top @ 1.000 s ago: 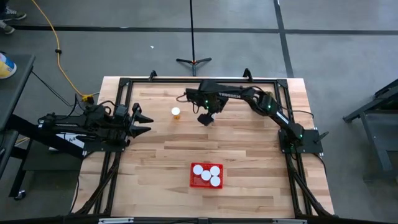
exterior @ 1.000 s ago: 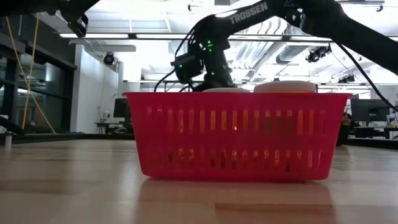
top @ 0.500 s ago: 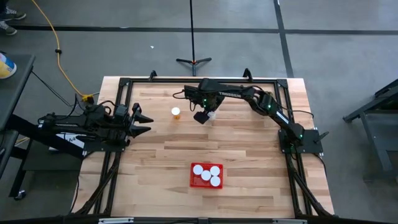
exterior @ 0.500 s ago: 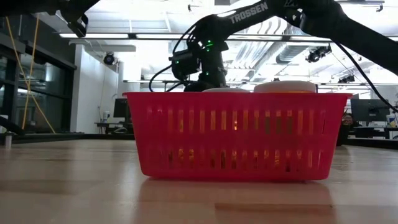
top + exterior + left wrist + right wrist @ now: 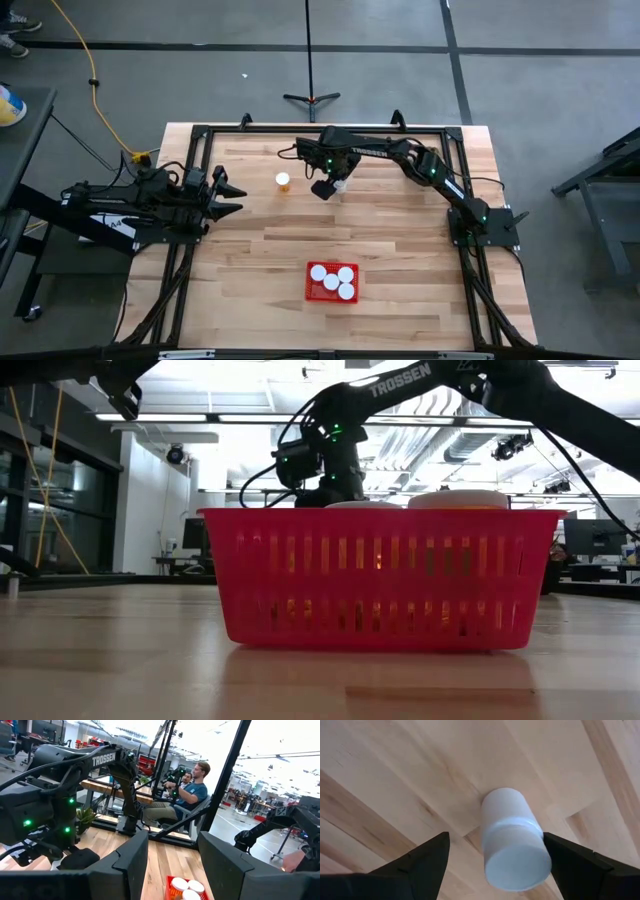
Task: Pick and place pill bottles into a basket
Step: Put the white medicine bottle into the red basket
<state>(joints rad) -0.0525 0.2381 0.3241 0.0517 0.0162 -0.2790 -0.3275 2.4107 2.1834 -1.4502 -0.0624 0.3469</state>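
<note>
the right pincer (image 5: 492, 857) hangs wide around an upright pill bottle (image 5: 512, 840) at the table's (image 5: 400, 240) far middle; closing off-centre could tip it, far from the basket (image 5: 331, 281).

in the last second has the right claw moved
Yes: in the high view the right claw has shifted toward the left arm, closer to the standing pill bottle.

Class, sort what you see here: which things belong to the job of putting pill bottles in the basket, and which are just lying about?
Job:
basket, four white-capped bottles inside
bottle standing between the open right gripper's fingers
bottle standing on the table

Lying about:
yellow cable and stand on the floor
seated person beyond the table
left gripper, waiting open at the table's edge
</note>
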